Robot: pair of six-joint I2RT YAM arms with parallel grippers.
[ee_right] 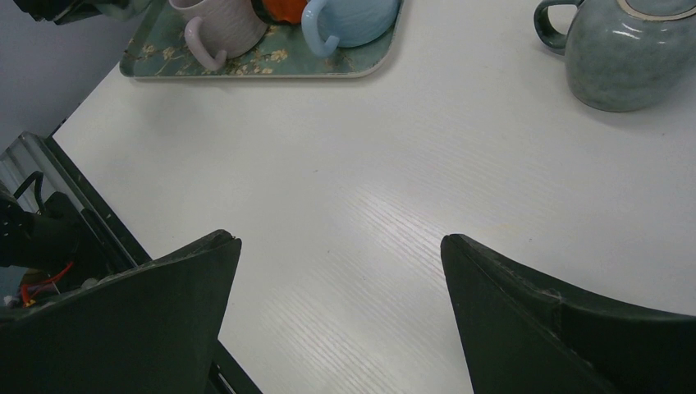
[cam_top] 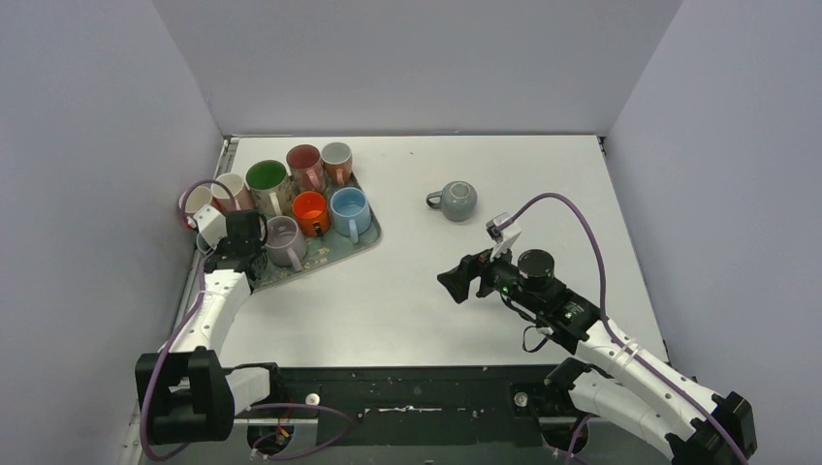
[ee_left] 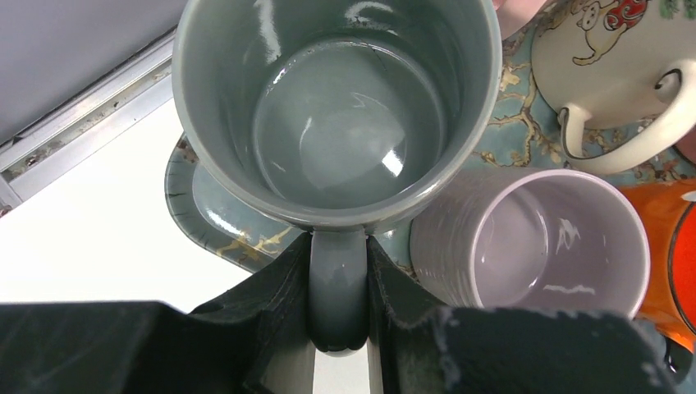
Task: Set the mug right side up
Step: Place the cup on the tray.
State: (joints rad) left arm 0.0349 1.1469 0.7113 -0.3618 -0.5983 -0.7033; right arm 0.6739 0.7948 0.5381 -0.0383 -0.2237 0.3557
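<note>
Inverted mug (cam_top: 458,200) on counter (cam_top: 407,300): glazed, rigid, likely slick, breakable; take by handle (cam_top: 433,201). Right pincer (ee_right: 338,240) wide, empty; left pincer (ee_left: 338,283) grips grey cup (ee_left: 336,115).

A white bench (cam_top: 417,291) (faint wood grain showing close up) stands enclosed on three sides by plain pale grey walls (cam_top: 417,58), evenly lit.

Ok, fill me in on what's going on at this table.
The left gripper is shut on the handle of an upright grey mug at the corner of the tray, beside a lilac mug. The right gripper hangs open over bare table, short of a teal mug that looks upside down, not touching it.
</note>
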